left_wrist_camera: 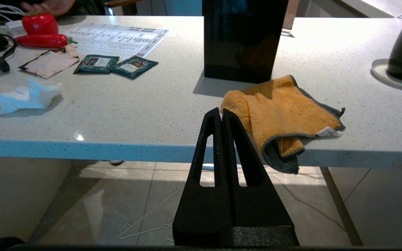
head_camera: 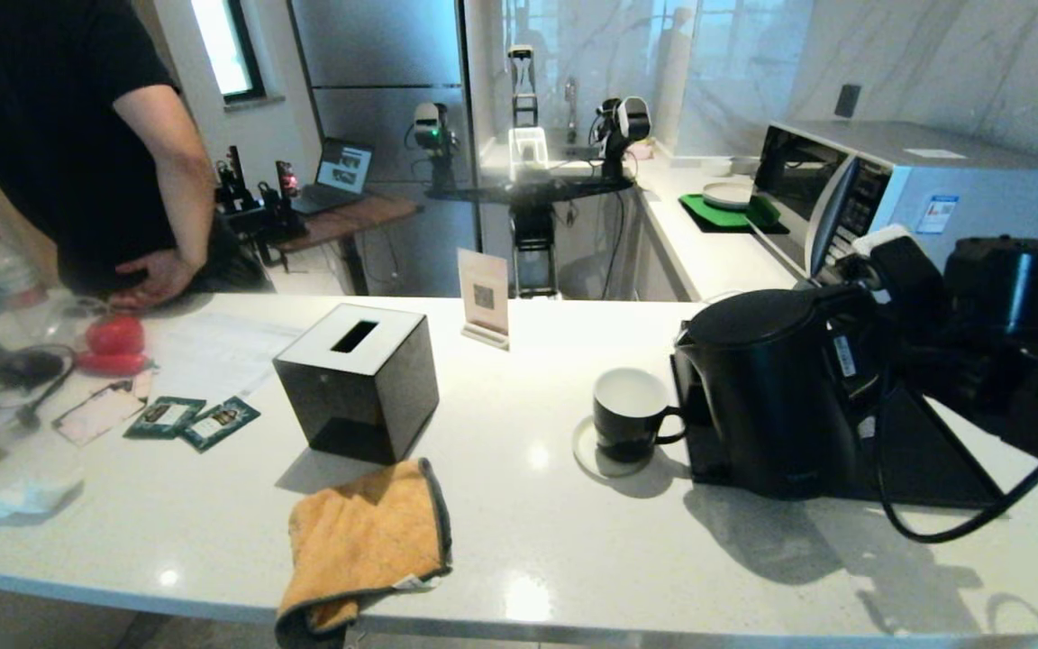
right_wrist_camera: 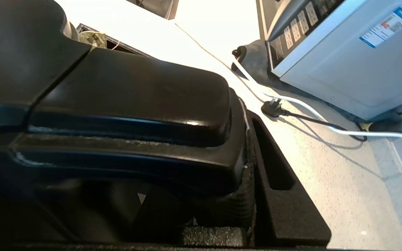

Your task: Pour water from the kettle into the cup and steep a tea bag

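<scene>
Gripping the kettle (head_camera: pixel 767 397) by its handle, my right gripper (right_wrist_camera: pixel 246 167) is closed on it for pouring; the cup (head_camera: pixel 632 413) sits just beside the kettle's spout. My left gripper (left_wrist_camera: pixel 222 116), closed and empty, waits above desk (left_wrist_camera: pixel 152 104) height.

Right gripper (right_wrist_camera: pixel 222 195) fingers clamped tight; left gripper (left_wrist_camera: pixel 222 115) fingers pressed together, idle.

One kettle (head_camera: pixel 771 397), one cup (head_camera: pixel 632 413), two green packets (head_camera: pixel 190 420), one cloth (head_camera: pixel 366 541).
</scene>
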